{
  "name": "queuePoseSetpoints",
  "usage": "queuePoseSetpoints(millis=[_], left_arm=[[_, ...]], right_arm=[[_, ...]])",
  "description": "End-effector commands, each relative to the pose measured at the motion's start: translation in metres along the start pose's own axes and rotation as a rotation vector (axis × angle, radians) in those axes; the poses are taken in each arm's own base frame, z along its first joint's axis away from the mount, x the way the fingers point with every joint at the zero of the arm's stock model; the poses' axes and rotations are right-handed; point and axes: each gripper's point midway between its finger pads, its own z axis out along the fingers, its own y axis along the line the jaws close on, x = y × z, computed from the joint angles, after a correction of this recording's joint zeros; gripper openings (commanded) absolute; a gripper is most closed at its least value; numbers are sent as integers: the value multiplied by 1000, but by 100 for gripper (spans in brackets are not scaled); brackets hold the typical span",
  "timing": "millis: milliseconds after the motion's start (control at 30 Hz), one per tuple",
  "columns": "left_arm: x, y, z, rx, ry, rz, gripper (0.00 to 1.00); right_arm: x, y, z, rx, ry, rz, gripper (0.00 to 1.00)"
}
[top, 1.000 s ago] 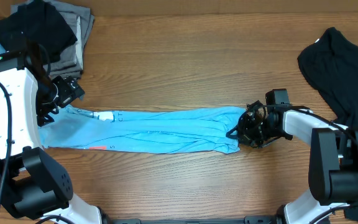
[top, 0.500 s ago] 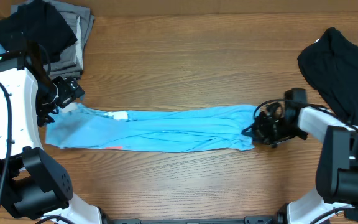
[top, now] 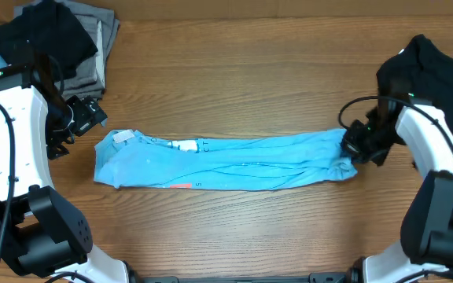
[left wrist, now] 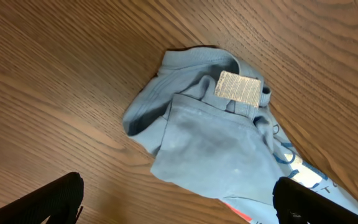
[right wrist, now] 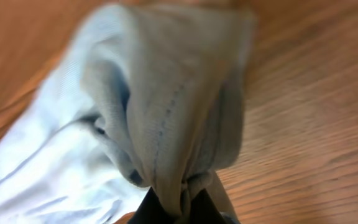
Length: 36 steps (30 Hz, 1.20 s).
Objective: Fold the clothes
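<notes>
Overhead: T-shirt lying as a long band across the middle of the desk. Chest lettering too small to read; orange-red mark showing along its front edge.
Left wrist: left gripper hovering spread wide, off the cloth. Neck label showing nothing legible.
Right wrist: right gripper pinching the shirt's bunched end.

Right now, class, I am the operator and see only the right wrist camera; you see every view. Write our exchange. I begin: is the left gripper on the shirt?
Observer: No. The left gripper is open and off the shirt, beside its collar end.
Operator: How does the shirt lie?
Observer: Stretched as one long band across the table, collar end to your left.
Operator: Anything near the right gripper?
Observer: A black garment lies just past it, at the table's far right corner.
</notes>
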Motion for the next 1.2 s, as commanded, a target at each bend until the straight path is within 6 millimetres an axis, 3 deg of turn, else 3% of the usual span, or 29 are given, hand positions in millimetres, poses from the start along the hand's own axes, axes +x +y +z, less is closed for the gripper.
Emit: queuePoseSetpoints(millis=[0,167,333,900,1167], left_arm=[[-2,-2,0,6,-2,-9,100],[-4,-3,0,9,-9,-9,100],[-4,-3,0,9,-9,-9,100],[-4,-4,0,13,-9,-9,100],[-4,-4,0,14,-10,-9,100]], right_arm=[[7,31,-16,11,-74,-111,4],[26,73,-6,-12,-91,-239,4],[48,102,2,-30,-84,-300,4],[108,173,15,-165,-52,-418,4],[132,198,18,-218,-48,-469,4]])
